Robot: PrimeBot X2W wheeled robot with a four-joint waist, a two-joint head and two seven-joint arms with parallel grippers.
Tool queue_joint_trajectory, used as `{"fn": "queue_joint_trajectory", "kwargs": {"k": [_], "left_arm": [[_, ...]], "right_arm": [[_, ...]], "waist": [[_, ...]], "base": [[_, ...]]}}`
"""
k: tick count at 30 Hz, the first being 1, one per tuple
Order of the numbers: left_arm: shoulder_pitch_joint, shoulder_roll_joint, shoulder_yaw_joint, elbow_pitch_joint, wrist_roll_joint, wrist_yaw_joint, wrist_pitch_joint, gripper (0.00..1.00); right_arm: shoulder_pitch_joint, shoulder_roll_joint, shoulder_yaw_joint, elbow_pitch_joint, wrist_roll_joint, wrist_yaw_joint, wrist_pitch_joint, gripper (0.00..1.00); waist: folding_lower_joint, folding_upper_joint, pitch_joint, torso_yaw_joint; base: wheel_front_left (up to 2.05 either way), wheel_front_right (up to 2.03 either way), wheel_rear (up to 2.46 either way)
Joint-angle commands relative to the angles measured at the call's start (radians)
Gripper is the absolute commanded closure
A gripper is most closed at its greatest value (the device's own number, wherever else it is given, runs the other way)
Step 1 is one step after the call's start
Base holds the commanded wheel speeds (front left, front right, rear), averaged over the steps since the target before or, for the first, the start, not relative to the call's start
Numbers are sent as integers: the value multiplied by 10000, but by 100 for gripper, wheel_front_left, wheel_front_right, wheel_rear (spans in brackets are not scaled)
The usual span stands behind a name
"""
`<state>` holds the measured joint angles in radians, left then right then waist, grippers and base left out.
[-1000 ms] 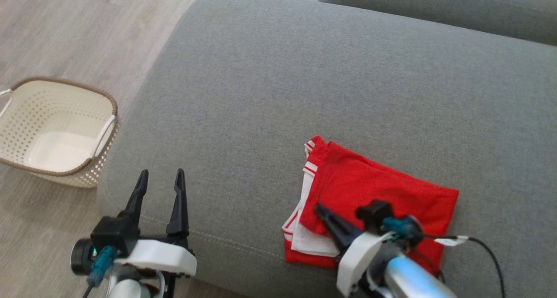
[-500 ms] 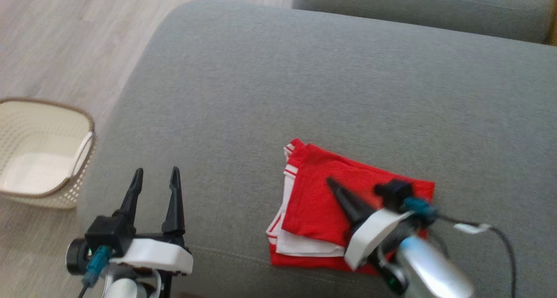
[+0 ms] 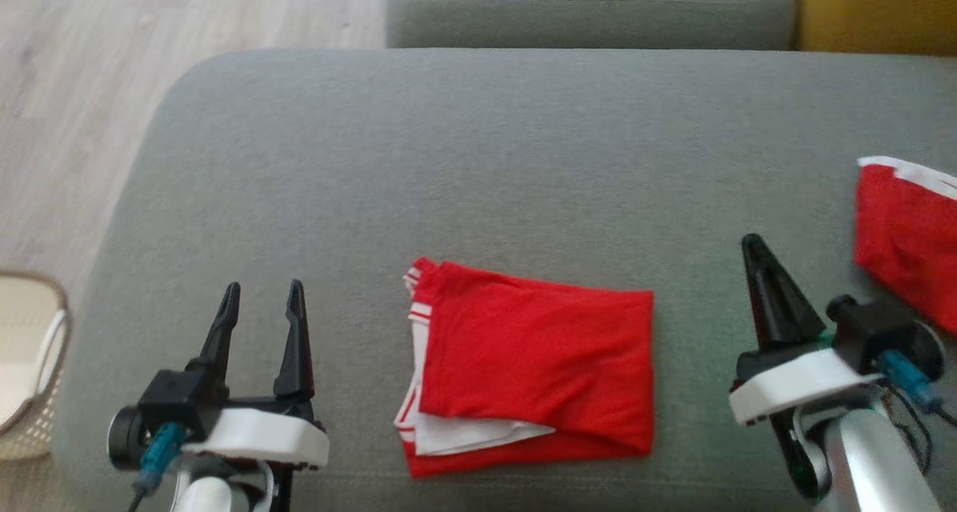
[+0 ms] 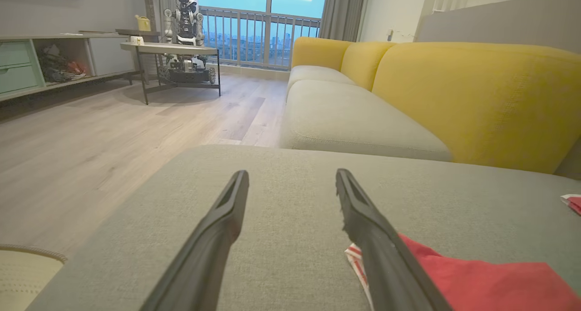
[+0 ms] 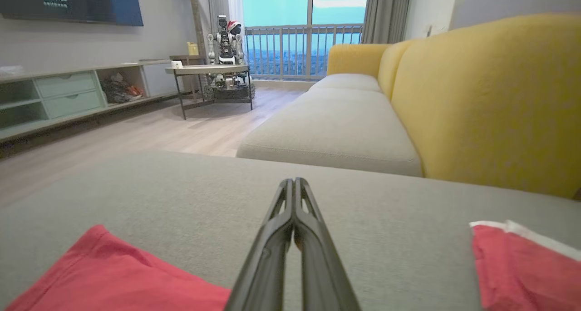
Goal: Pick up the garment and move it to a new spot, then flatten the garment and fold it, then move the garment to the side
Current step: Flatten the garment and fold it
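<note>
The grey sofa cushion (image 3: 478, 161) carried the folded red garment (image 3: 534, 355) flat near its front edge, about midway along. A second red garment (image 3: 905, 250) lay at its right edge, and a cream basket (image 3: 45, 303) stood on the floor off its left end. The left gripper (image 3: 265, 288) hung released and empty over the front-left corner, while the right gripper (image 3: 754, 247), clenched on nothing, sat between the two garments.
</note>
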<state>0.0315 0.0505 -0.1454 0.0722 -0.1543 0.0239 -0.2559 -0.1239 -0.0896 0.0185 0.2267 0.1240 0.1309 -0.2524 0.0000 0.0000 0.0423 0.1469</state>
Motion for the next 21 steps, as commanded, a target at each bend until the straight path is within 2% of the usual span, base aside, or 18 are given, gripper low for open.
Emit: {"fn": "queue_joint_trajectory", "kwargs": {"k": [1, 6, 9, 10, 11, 21], "left_arm": [[-265, -3, 361, -361, -121, 49, -59, 0], [5, -3, 462, -332, -194, 84, -59, 0], [135, -3, 671, -190, -800, 169, -59, 0], [173, -3, 747, -113, -826, 161, -59, 0], [210, -3, 799, -44, -816, 132, -59, 0], [222, -3, 832, 395, -634, -26, -59, 0]], "right_arm": [[-80, 115, 27, -579, -307, -2, -93, 100], [622, 336, -611, -1443, -1403, -2, -85, 100], [904, 377, -864, -1496, -1693, -2, -87, 100], [951, 383, -960, -1487, -1580, -2, -88, 58], [996, 386, -1011, -1439, -1411, -2, -88, 0], [1136, 392, -1069, -1190, -1123, -2, -92, 0]], "waist": [[0, 0, -94, -352], [0, 0, -130, -804], [0, 0, -159, -917], [0, 0, -168, -954], [0, 0, -176, -981], [0, 0, -218, -1020]], "base": [[0, 0, 0], [0, 0, 0], [0, 0, 0], [0, 0, 0], [0, 0, 0], [0, 0, 0]]}}
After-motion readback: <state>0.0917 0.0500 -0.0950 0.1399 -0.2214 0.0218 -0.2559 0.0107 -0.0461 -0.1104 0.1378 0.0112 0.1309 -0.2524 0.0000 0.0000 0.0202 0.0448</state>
